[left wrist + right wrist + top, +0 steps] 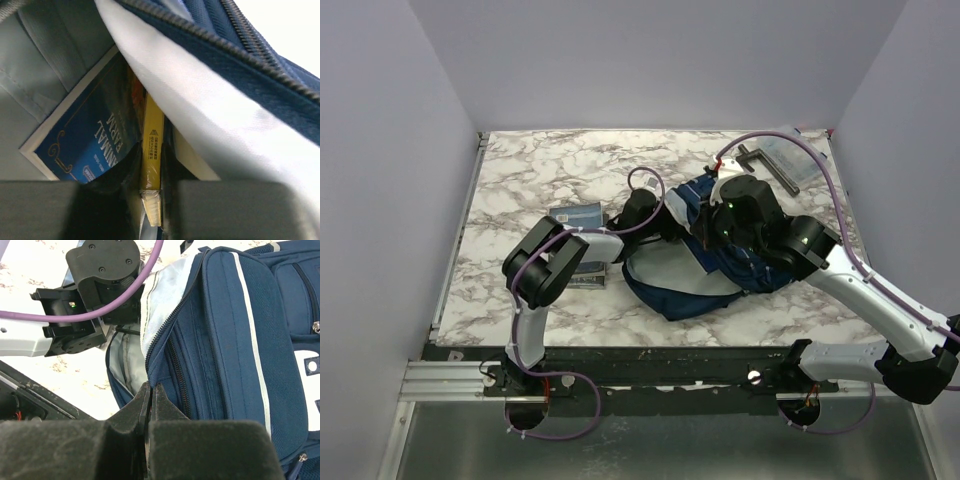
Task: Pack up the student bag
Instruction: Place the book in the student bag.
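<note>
While right hand [150, 392] pinches the student bag [225, 340], left hand [151, 192], inside, clamps yellow book [153, 135].

Black-and-white arms [531, 335], purple cables [30, 315].

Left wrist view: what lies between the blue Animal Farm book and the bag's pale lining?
Inside the student bag, a thin yellow-spined book on edge, its lower end between the fingers of the left claw. Only the left wrist view shows it.
</note>
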